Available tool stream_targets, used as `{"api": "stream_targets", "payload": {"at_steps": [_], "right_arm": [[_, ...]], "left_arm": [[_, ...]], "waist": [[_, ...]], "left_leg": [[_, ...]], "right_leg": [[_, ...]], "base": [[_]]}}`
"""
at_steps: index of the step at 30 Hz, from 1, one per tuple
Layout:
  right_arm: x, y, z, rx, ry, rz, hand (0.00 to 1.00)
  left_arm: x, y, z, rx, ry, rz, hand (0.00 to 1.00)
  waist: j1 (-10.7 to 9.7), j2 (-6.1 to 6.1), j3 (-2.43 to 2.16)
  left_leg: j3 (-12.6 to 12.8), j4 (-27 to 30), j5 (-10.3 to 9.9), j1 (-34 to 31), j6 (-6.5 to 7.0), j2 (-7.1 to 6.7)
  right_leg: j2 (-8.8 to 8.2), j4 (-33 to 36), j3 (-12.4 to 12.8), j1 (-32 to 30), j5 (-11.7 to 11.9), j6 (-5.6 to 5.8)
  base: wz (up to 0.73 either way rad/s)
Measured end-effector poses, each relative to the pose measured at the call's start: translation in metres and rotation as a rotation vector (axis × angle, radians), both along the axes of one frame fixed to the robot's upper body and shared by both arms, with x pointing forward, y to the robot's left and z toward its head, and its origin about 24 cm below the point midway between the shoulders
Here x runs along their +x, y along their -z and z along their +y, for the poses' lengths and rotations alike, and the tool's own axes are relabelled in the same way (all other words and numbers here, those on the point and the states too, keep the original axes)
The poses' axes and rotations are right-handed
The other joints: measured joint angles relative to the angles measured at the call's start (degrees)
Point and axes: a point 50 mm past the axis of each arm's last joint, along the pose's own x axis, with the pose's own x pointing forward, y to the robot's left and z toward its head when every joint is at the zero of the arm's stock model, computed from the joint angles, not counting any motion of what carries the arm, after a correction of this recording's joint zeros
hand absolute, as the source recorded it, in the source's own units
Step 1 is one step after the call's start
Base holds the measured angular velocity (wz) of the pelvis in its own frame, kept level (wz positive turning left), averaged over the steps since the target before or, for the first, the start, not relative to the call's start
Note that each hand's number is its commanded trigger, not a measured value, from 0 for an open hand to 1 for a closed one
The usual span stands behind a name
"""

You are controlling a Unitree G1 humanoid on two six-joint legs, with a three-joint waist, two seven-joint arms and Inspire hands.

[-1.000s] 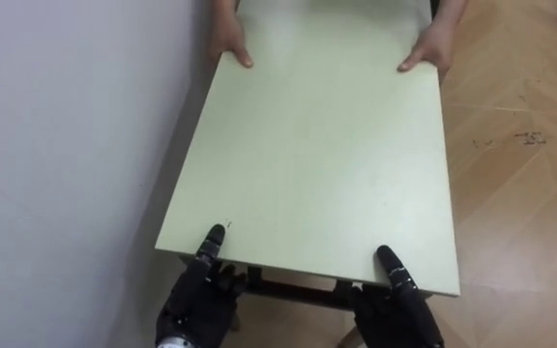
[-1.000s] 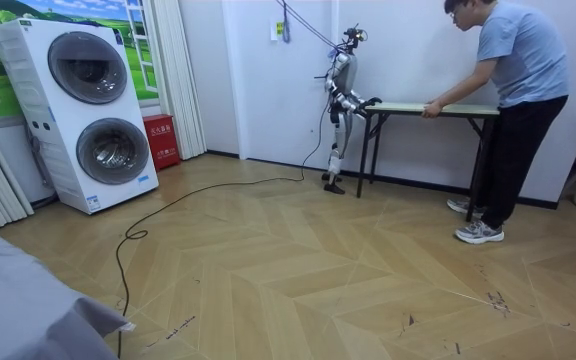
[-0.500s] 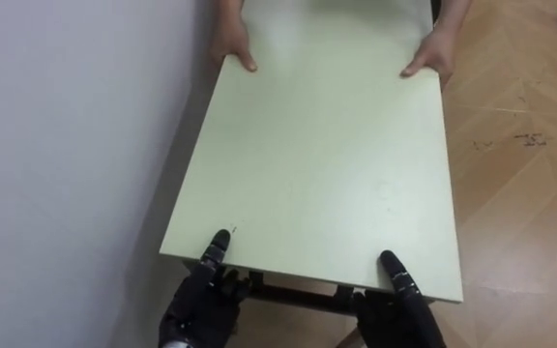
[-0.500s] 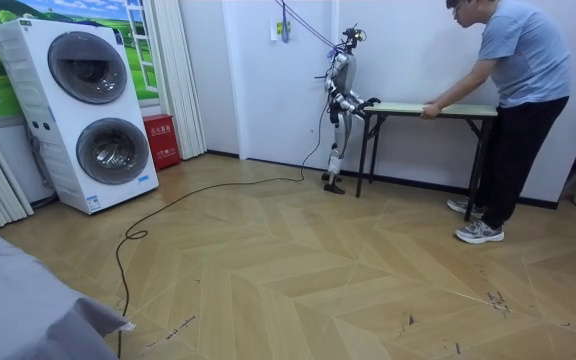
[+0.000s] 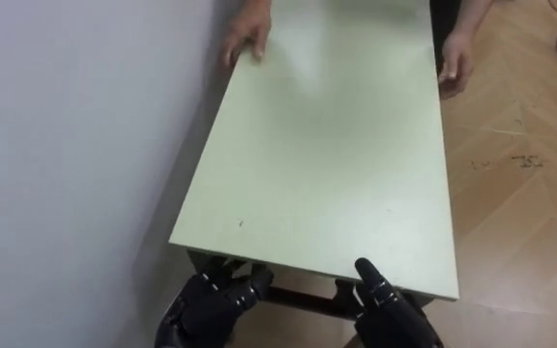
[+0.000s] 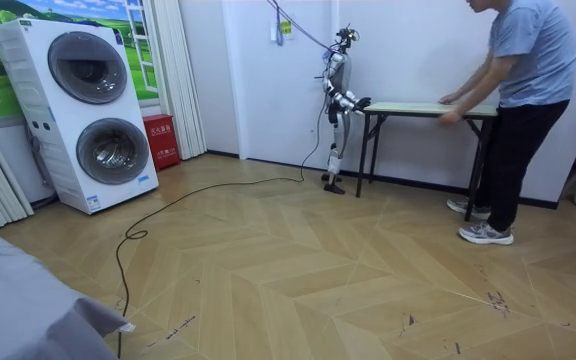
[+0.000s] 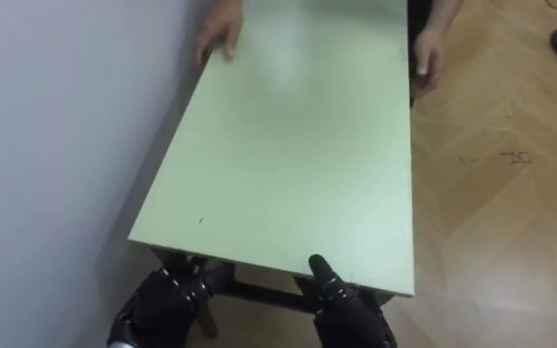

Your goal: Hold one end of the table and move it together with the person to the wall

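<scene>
White wall (image 5: 66, 145) runs along my left, the pale green table (image 5: 327, 164) close beside it. My left hand (image 5: 211, 307) sits under its near edge, my right hand (image 5: 390, 309) at that edge; whether either is gripping I cannot tell. One of a person's hands (image 5: 248, 37) rests on the table's wall-side edge, the other is off it beside the opposite edge.

The tabletop (image 5: 327, 164) is pale yellow-green on a black frame (image 5: 298, 302). The left hand (image 5: 211, 307) and right hand (image 5: 392, 311) are black. The floor (image 5: 520, 222) is tan herringbone wood.

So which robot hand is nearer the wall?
Left. The left hand is below the table's near edge, at the corner by the wall; the right hand is at that edge's other end, toward the open floor.
</scene>
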Motion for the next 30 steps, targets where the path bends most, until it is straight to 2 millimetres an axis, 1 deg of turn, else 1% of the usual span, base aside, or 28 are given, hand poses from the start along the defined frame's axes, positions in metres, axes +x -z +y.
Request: {"api": "stream_targets", "payload": {"at_steps": [3,4,5,6,10,13,16,19,22,24,27,30], "right_arm": [[0.000,-0.001,0.001,-0.004,-0.020,-0.017,0.00],[0.000,-0.001,0.001,-0.013,-0.038,-0.028,0.00],[0.000,-0.001,0.001,-0.011,-0.048,-0.036,0.00],[0.000,-0.002,0.002,-0.010,-0.052,-0.040,0.00],[0.000,-0.002,0.001,-0.008,-0.065,-0.058,0.00],[-0.001,-0.003,0.001,-0.004,-0.073,-0.063,0.00],[-0.002,-0.003,0.000,-0.001,-0.089,-0.068,0.00],[-0.002,-0.003,0.000,-0.011,-0.107,-0.074,0.00],[-0.003,-0.002,0.000,-0.021,-0.120,-0.075,0.00],[-0.003,-0.001,0.000,-0.017,-0.123,-0.078,0.00],[-0.004,0.001,0.000,-0.020,-0.132,-0.078,0.00],[-0.004,0.008,-0.001,-0.053,-0.159,-0.052,0.00]], "left_arm": [[-0.002,0.002,0.000,0.001,0.008,0.006,0.00],[-0.003,0.004,0.000,0.004,0.015,0.011,0.00],[-0.004,0.005,0.000,0.006,0.019,0.016,0.00],[-0.005,0.005,-0.001,0.006,0.020,0.017,0.00],[-0.005,0.006,-0.003,-0.002,0.036,0.015,0.00],[-0.006,0.006,-0.004,-0.004,0.039,0.015,0.00],[-0.006,0.006,-0.005,-0.008,0.046,0.013,0.00],[-0.006,0.006,-0.005,-0.009,0.046,0.013,0.00],[-0.007,0.007,-0.005,-0.009,0.045,0.017,0.00],[-0.007,0.009,-0.004,-0.005,0.045,0.026,0.00],[-0.014,0.017,-0.001,0.009,0.041,0.068,0.00],[-0.020,0.023,0.001,0.031,0.048,0.103,0.00]], "waist": [[0.3,0.50,-0.37],[0.2,0.89,-0.62],[0.2,1.17,-0.76],[0.1,1.30,-0.78],[0.1,1.87,-0.69],[0.1,1.99,-0.68],[0.0,1.89,-0.60],[0.1,1.58,-0.39],[0.1,1.52,-0.11],[0.1,1.47,-0.14],[0.0,1.41,-0.17],[-0.1,0.91,-0.19]], "left_leg": [[0.0,0.1,0.0,-0.2,0.00,0.01],[0.0,0.2,0.0,-0.2,0.00,0.01],[0.0,0.2,0.0,-0.2,0.00,0.01],[0.0,0.3,0.0,-0.2,-0.01,0.01],[0.0,0.3,0.1,-0.1,-0.08,0.05],[0.0,0.3,0.1,-0.1,-0.09,0.08],[0.1,0.3,0.1,0.0,-0.08,0.07],[0.2,0.2,0.1,0.1,-0.08,0.07],[0.3,0.0,0.1,0.9,-0.07,0.07],[0.3,-0.1,0.1,0.9,-0.06,0.07],[0.2,-0.1,0.1,0.9,-0.06,0.07],[0.2,0.1,0.1,0.8,-0.07,0.07]], "right_leg": [[-0.03,0.0,0.0,0.0,0.4,-0.12],[-0.04,0.0,0.0,0.1,0.4,-0.13],[-0.05,0.1,0.0,0.1,0.5,-0.17],[-0.04,0.1,0.0,0.1,0.5,-0.21],[0.02,0.1,0.1,0.1,0.6,-0.33],[0.07,0.1,0.1,0.1,0.6,-0.33],[0.06,0.1,0.1,0.1,0.6,-0.33],[0.10,0.0,0.2,0.1,0.6,-0.30],[0.11,-0.2,0.2,0.8,0.4,-0.11],[0.09,-0.3,0.1,0.9,0.4,-0.07],[0.10,-0.6,0.0,1.1,0.4,-0.07],[0.08,-0.7,-0.1,1.1,0.4,-0.07]], "base": [[0.01],[0.00],[0.00],[0.00],[0.00],[0.00],[0.00],[0.00],[0.00],[0.00],[0.00],[0.00]]}}
